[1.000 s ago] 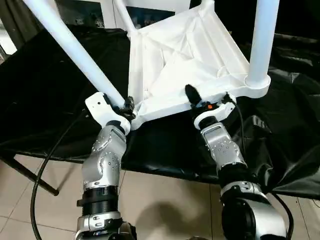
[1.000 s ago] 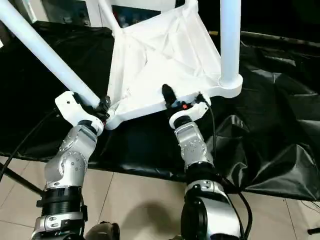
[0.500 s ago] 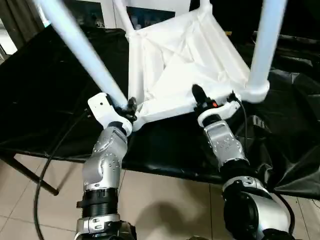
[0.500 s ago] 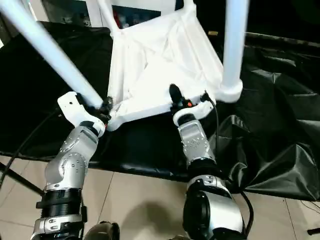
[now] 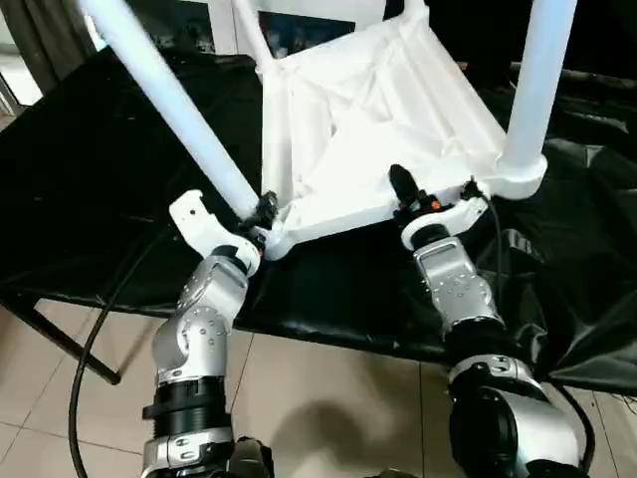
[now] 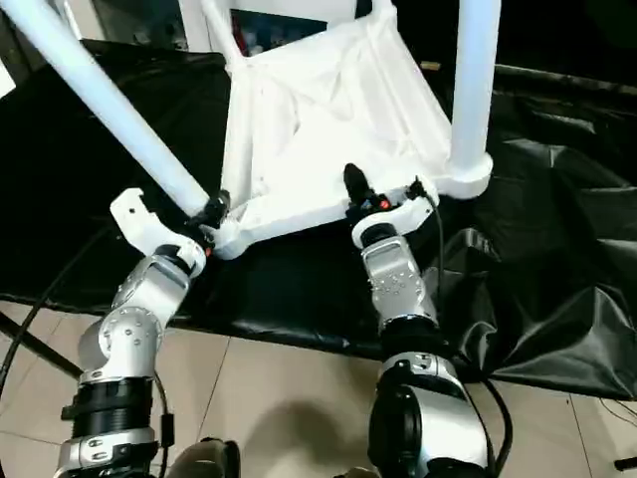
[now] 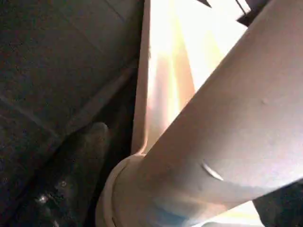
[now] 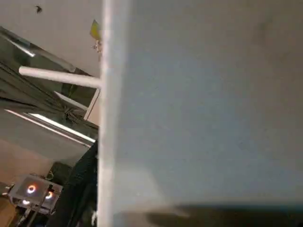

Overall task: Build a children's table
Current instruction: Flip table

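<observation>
The children's table lies upside down on black cloth, its white top (image 5: 378, 110) showing the ribbed underside. White legs stand in its corner sockets: one leaning at the near left (image 5: 169, 95), one upright at the near right (image 5: 532, 90). My left gripper (image 5: 261, 214) is at the near-left corner, open around the base of the leaning leg (image 7: 227, 127); a dark finger (image 7: 85, 151) stands a little off the socket. My right gripper (image 5: 406, 194) is shut on the top's near rim, with one black finger (image 6: 353, 184) rising over it. The other finger is hidden under the rim.
Black cloth (image 5: 90, 169) covers the work surface and bunches in folds at the right (image 5: 587, 289). Tiled floor (image 5: 328, 398) lies just below the front edge. A black cable (image 5: 95, 334) and a dark metal strut (image 5: 60, 344) hang at the near left.
The whole picture has shifted a little. My left gripper's jaws have widened at the leg's base. My right gripper has narrowed onto the near rim.
</observation>
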